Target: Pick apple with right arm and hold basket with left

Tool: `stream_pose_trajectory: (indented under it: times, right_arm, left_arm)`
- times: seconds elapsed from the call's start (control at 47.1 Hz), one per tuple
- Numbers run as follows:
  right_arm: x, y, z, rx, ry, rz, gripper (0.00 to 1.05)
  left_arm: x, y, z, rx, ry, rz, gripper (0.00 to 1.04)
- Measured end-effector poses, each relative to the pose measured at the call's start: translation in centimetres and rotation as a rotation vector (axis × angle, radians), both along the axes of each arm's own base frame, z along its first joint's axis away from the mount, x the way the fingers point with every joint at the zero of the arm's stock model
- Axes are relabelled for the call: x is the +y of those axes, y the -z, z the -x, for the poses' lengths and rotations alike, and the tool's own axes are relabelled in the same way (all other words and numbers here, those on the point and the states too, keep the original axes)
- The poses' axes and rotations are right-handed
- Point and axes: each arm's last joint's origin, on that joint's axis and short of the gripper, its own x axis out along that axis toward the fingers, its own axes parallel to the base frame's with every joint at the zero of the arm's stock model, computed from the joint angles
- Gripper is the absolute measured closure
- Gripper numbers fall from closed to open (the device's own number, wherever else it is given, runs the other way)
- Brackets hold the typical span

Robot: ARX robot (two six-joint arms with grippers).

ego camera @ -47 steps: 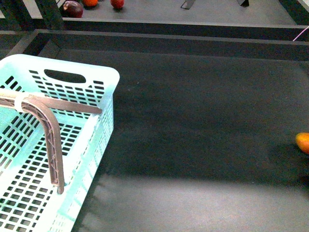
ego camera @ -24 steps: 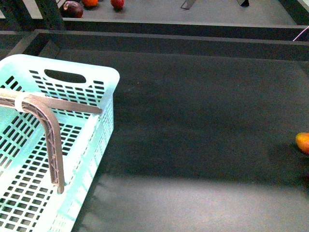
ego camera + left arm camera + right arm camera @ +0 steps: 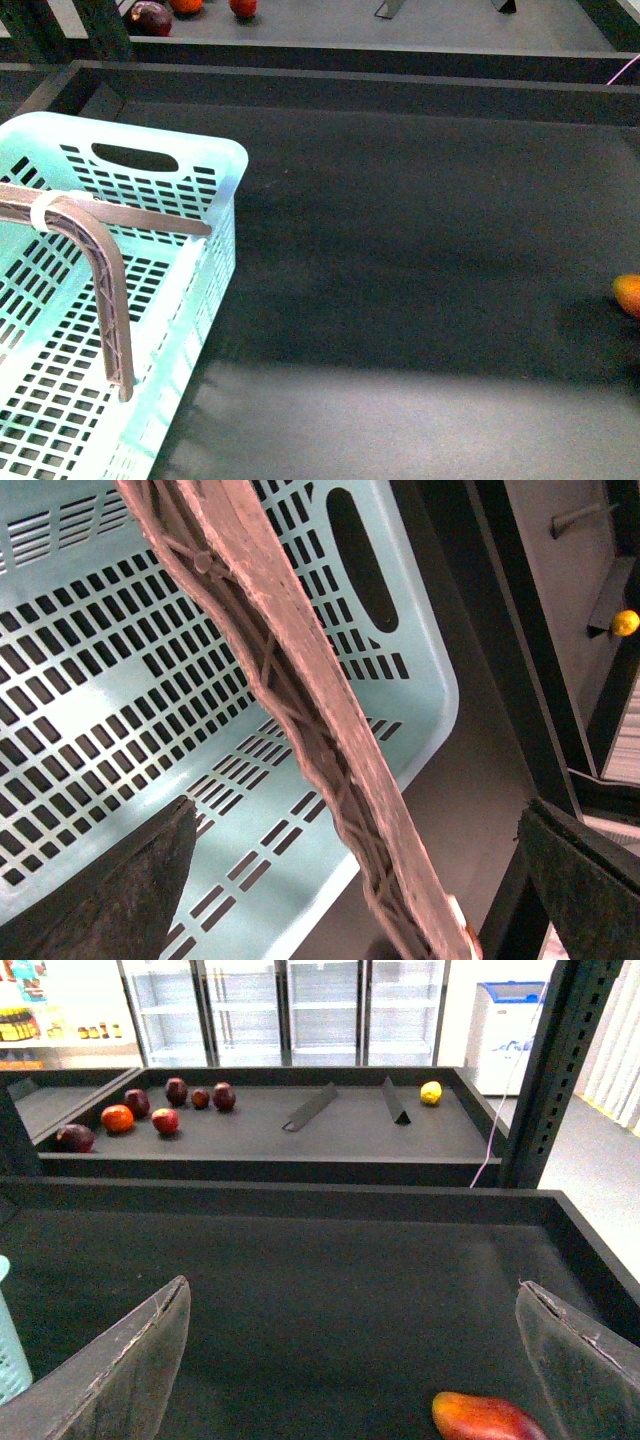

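Status: neither half of the task is complete.

Item 1, holding. The basket [image 3: 215, 160] stands on the dark table [image 3: 400, 230]. In the left wrist view the left gripper [image 3: 357, 810] hangs above the basket's [image 3: 120, 680] slotted floor with its jaws spread wide, closed on nothing. A brown lattice bar [image 3: 300, 700] runs between them; the front view shows that bar [image 3: 110, 300] bent over the basket interior. What it belongs to cannot be told. No jaw contact with a basket wall or rim is visible.

Item 2, picking. The apple [image 3: 628, 294], red shading to yellow-orange, lies on the table well apart from the basket, across open table surface, cut by the frame edge. In the right wrist view the right gripper [image 3: 352, 1295] has its jaws spread and empty, with the apple [image 3: 488, 1418] below and off to one finger's side, not between them.

Remaining, in my judgement: bring the right jaws over the apple, close and lift; set the left jaws on the basket.
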Motion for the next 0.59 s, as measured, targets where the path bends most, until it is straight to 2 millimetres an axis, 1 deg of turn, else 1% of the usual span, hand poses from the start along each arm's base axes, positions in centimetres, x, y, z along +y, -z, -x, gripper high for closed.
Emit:
stream_pose_trajectory:
  times: [0.064,0.106,0.191,0.297,0.319,0.361,0.595]
  right_arm:
    - [0.0,0.0,0.0,0.0,0.0,0.0,0.09]
    - [0.0,0.0,0.0,0.0,0.0,0.0,0.09]
    - [0.0,0.0,0.0,0.0,0.0,0.0,0.09]
    - [0.0,0.0,0.0,0.0,0.0,0.0,0.09]
    - [0.0,0.0,0.0,0.0,0.0,0.0,0.09]
    - [0.0,0.0,0.0,0.0,0.0,0.0,0.09]
    - [0.0,0.0,0.0,0.0,0.0,0.0,0.09]
  left_arm:
    - [0.0,0.5,-1.1,0.018,-0.029,0.018,0.07]
    - [0.0,1.0,-2.3,0.04,-0.06,0.043,0.07]
    - [0.1,1.6,-3.7,0.066,-0.092,0.06,0.07]
    - [0.1,2.1,-4.9,0.091,-0.117,0.087,0.07]
    - [0.1,2.1,-5.1,0.091,-0.118,0.088,0.1]
    - [0.1,2.0,-5.4,0.091,-0.124,0.096,0.21]
    - [0.2,2.4,-6.1,0.112,-0.137,0.117,0.6]
